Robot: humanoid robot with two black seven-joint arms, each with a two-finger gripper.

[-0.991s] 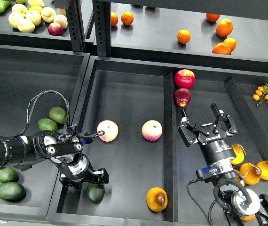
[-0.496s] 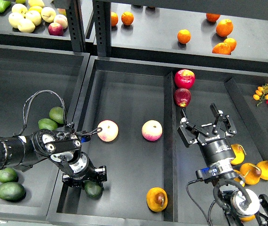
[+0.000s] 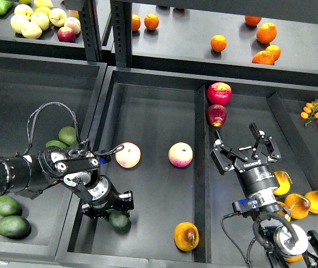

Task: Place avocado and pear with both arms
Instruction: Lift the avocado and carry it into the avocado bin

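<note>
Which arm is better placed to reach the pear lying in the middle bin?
Right. The right gripper is open and empty above the neighbouring bin, apart from the pear. The left gripper sits at the avocado.

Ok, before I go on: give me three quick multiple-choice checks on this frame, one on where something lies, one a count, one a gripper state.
1. Where does the pear lie?
A. In the middle tray, near its front edge
B. On the upper shelf among the oranges
C. In the left bin with the avocados

2. How many pink-cream round fruits lie in the middle tray?
A. One
B. Two
C. Four

3. How is the right gripper?
A. Shut on the pear
B. Shut on a red apple
C. Open, holding nothing

Answers: 1 A, it sits on the tray floor at the front, right of the avocado. 2 B, the second lies at. 3 C, its fingers stand spread over bare tray floor.
</note>
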